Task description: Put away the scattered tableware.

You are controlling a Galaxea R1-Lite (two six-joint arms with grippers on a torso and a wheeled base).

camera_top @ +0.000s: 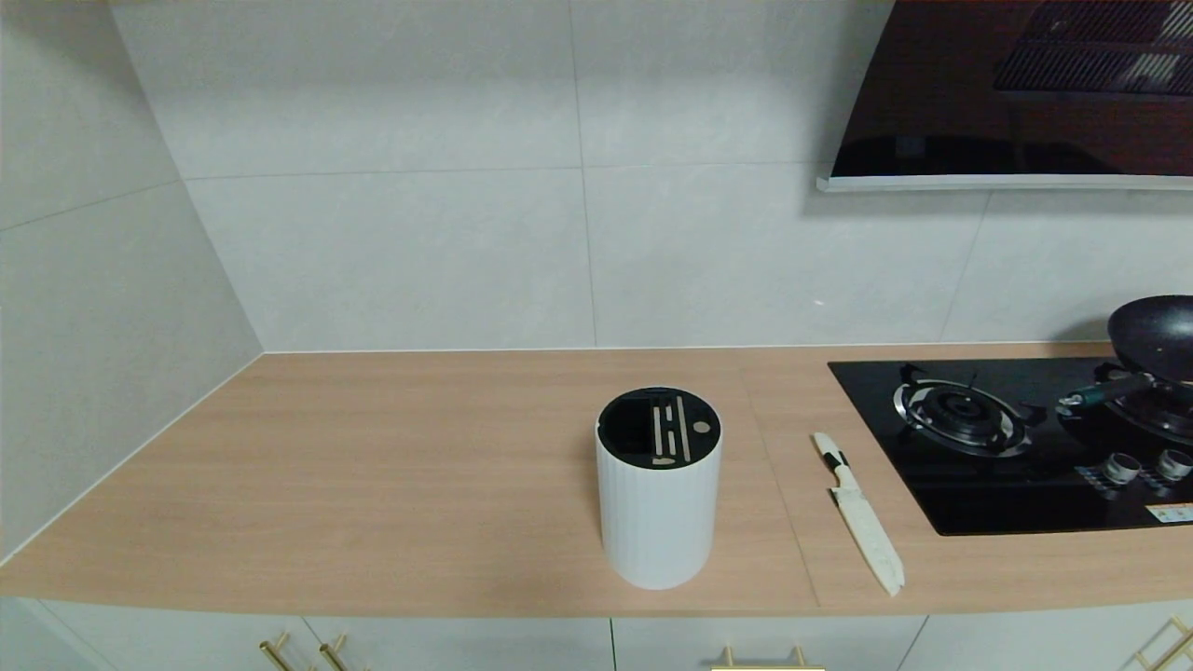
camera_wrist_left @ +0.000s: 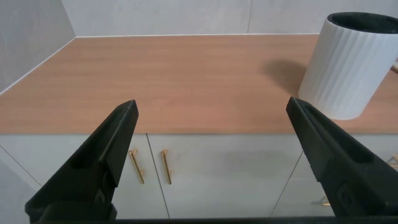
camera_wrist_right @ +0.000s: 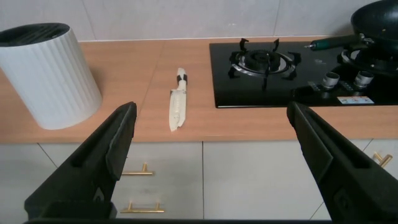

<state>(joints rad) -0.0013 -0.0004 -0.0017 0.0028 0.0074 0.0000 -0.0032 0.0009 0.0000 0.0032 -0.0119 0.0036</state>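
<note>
- Left jaws released, empty, before the desk point(camera_wrist_left: 186, 81) edge; the white knife holder point(camera_wrist_left: 348, 65) stands ahead, to their right.
- Right jaws released, empty; the knife point(camera_wrist_right: 178, 107) lies flat ahead, in line with their gap, right of the holder.

We count two tools, the left tool point(camera_wrist_left: 211, 102) and the right tool point(camera_wrist_right: 211, 106), each with two dark fingers point(camera_wrist_left: 112, 149). Ahead of them one light wooden counter point(camera_top: 419, 466) carries one white ribbed cylindrical knife holder with a black slotted top point(camera_top: 658, 513) and, straight ahead of the right tool, one white-bladed kitchen knife point(camera_top: 862, 522). Farther beyond that tool we count one black glass hob point(camera_top: 988, 494) with two gas burners point(camera_top: 960, 415), two silver knobs point(camera_top: 1123, 466) and one black pan point(camera_top: 1160, 335).
</note>
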